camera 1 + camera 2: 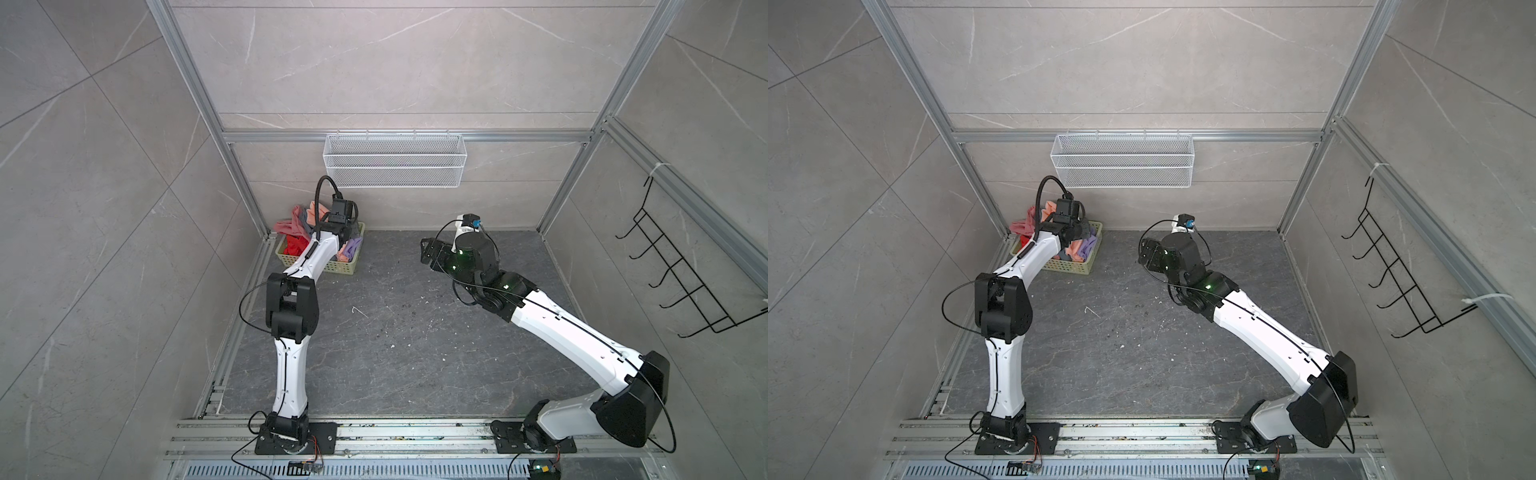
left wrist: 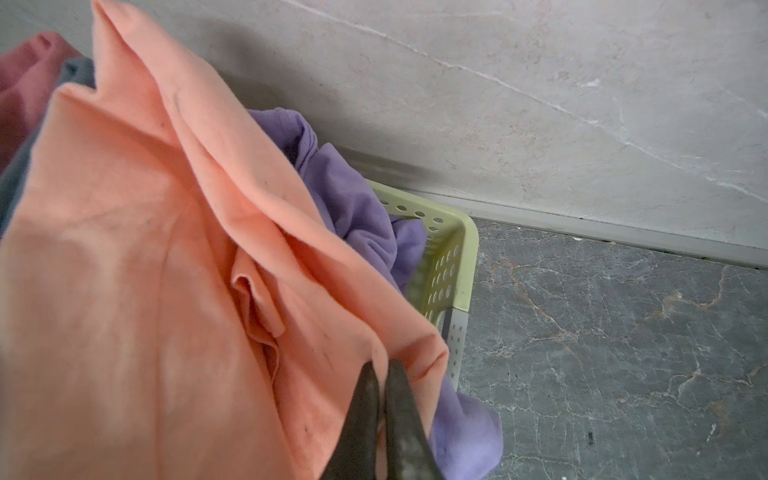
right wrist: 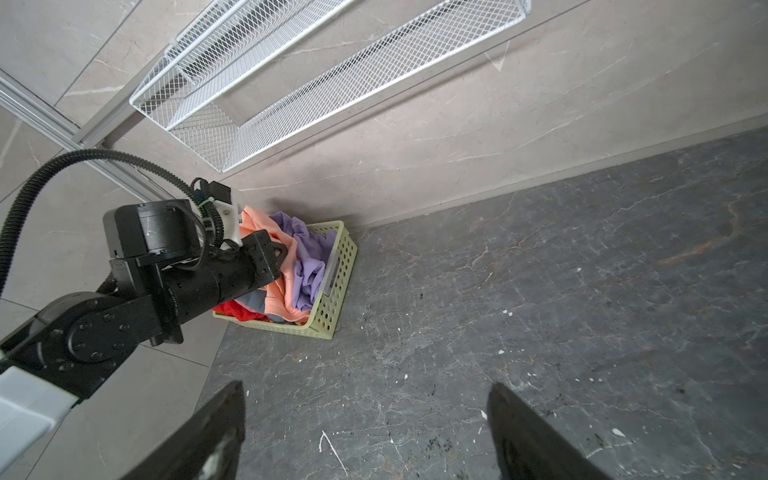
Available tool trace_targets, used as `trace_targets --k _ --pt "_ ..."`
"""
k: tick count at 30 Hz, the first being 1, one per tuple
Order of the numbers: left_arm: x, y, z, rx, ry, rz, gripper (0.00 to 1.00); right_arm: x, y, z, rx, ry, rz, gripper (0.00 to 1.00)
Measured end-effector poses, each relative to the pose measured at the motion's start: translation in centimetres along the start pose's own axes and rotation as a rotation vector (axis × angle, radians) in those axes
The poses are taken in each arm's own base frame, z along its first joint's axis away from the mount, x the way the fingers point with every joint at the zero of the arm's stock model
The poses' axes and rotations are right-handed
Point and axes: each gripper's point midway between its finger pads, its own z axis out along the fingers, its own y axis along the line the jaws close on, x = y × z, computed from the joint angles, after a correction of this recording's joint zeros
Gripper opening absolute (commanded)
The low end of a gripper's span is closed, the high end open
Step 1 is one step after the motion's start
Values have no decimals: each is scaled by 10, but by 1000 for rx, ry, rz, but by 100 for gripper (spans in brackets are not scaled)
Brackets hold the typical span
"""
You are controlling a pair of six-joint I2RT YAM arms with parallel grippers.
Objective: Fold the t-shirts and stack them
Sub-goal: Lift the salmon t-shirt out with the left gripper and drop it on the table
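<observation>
Several crumpled t-shirts fill the pale yellow-green basket in the back left corner. In the left wrist view the peach-orange t-shirt lies on top, with the lavender one beside it and the dusty pink and grey ones behind. A red one shows in the right wrist view. My left gripper is shut on a fold of the peach-orange t-shirt over the basket. My right gripper hangs open and empty above the bare floor, right of the basket.
A white wire mesh shelf hangs on the back wall above the basket. A black wire rack is fixed to the right wall. Aluminium frame posts stand at the corners. The dark stone floor stretches between both arms.
</observation>
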Motion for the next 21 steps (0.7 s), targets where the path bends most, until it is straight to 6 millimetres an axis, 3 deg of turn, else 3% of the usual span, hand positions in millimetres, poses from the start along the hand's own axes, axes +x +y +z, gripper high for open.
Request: trace_targets --k 2,5,10,15,18,21 --pt "-10 -2 -17 21 -19 -1 0 -1 0 0 0 -3 -10 91" --pt "-31 -2 -58 65 -70 -9 0 -5 -2 3 2 -12 -23 91" --pt "-79 2 -156 141 -212 -29 0 -16 -6 13 -10 -30 -19 91" --pt "-128 -8 -294 324 -435 -47 0 -29 -18 19 -14 -49 -3 91" --pt "-142 -19 -375 486 -559 -48 0 -37 -25 21 -14 -58 5 91" --pt "-145 -35 -435 668 -630 -46 0 -42 -34 22 -6 -62 14 91"
